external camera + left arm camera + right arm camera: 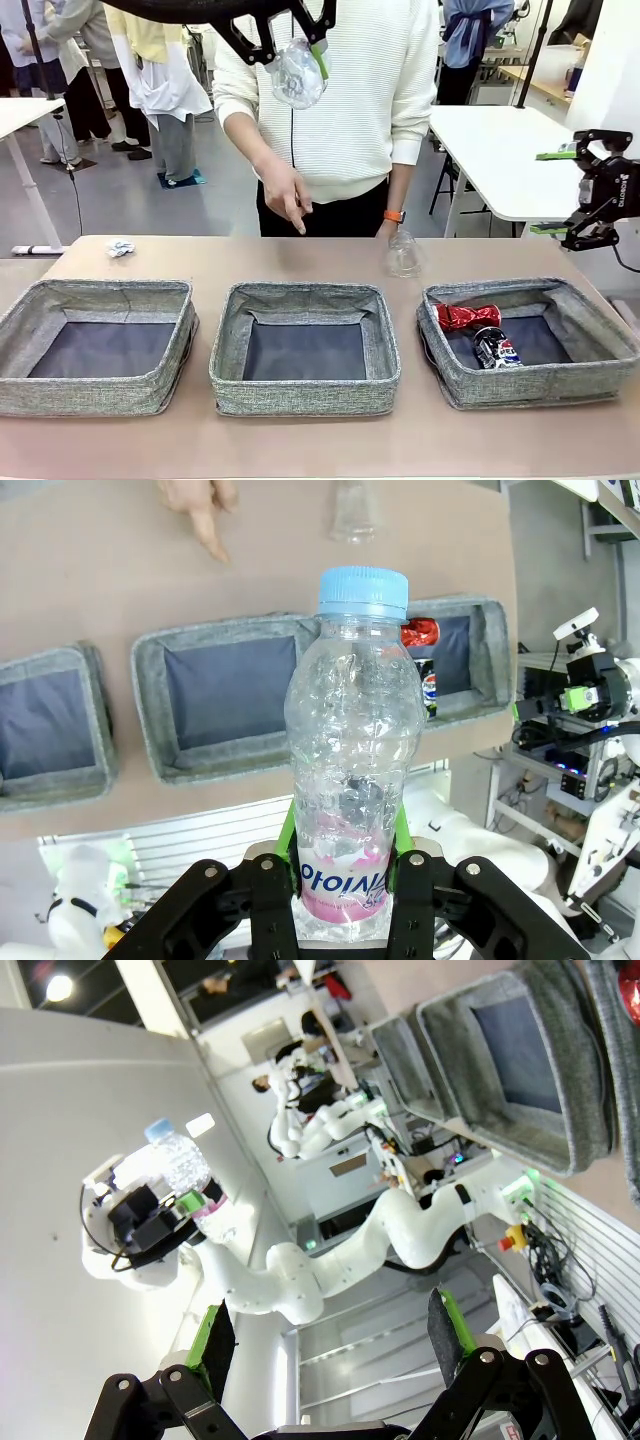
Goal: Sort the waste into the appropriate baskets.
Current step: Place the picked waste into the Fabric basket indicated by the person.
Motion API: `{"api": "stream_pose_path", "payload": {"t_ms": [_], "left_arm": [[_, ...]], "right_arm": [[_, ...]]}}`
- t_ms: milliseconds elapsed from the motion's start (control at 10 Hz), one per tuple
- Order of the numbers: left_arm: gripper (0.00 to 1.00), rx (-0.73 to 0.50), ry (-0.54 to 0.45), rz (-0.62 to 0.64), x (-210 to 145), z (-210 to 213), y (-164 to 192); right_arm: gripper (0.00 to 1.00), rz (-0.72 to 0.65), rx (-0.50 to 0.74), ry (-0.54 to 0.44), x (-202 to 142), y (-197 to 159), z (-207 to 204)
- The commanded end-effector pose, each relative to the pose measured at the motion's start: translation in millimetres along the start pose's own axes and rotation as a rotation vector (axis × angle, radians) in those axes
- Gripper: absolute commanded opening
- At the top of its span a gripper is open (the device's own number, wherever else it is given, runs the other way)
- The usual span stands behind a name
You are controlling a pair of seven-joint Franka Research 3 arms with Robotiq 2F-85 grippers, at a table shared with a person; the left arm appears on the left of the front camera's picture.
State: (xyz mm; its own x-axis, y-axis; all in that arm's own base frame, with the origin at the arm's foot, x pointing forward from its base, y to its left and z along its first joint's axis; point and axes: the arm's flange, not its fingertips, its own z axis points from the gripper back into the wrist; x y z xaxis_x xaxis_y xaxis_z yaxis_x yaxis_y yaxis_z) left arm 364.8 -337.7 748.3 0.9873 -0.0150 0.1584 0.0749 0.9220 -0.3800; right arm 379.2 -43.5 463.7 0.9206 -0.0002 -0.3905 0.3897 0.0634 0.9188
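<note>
Tabletop (300, 262), 3 baskets (305, 392), 2 cans (467, 316) in 1; left gripper (345, 852) clamping 1 bottle (352, 730); right gripper (328, 1312) agape

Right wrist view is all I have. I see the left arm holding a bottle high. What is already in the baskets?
Observer: The right basket holds the red can and the Pepsi can.
Operator: Which waste is still on the table?
Observer: A clear container stands behind the gap between the middle basket and the right basket; a paper wad lies near the far left corner.
Operator: What does the person do?
Observer: The person's hand points down at the table behind the middle basket.
</note>
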Motion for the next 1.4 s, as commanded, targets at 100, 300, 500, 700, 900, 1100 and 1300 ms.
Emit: {"api": "stream_pose_path", "payload": {"t_ms": [100, 300, 500, 700, 900, 1100, 1300], "left_arm": [[0.37, -0.014, 0.011, 0.006, -3, 3, 4], [0.37, -0.014, 0.011, 0.006, -3, 3, 4], [0.37, -0.014, 0.011, 0.006, -3, 3, 4], [0.37, -0.014, 0.011, 0.006, -3, 3, 4], [0.37, 0.0, 0.0, 0.0, 0, 0, 0], [0.37, 0.133, -0.037, 0.005, -24, -74, 20], [0.37, 0.156, -0.076, 0.05, -55, -146, 48]], "right_arm": [[1.0, 0.009, 0.009, -0.008, 1, 3, -1], [1.0, 0.009, 0.009, -0.008, 1, 3, -1], [1.0, 0.009, 0.009, -0.008, 1, 3, -1], [1.0, 0.009, 0.009, -0.008, 1, 3, -1], [1.0, 0.009, 0.009, -0.008, 1, 3, -1], [1.0, 0.009, 0.009, -0.008, 1, 3, -1], [1.0, 0.009, 0.009, -0.008, 1, 3, -1]]}}
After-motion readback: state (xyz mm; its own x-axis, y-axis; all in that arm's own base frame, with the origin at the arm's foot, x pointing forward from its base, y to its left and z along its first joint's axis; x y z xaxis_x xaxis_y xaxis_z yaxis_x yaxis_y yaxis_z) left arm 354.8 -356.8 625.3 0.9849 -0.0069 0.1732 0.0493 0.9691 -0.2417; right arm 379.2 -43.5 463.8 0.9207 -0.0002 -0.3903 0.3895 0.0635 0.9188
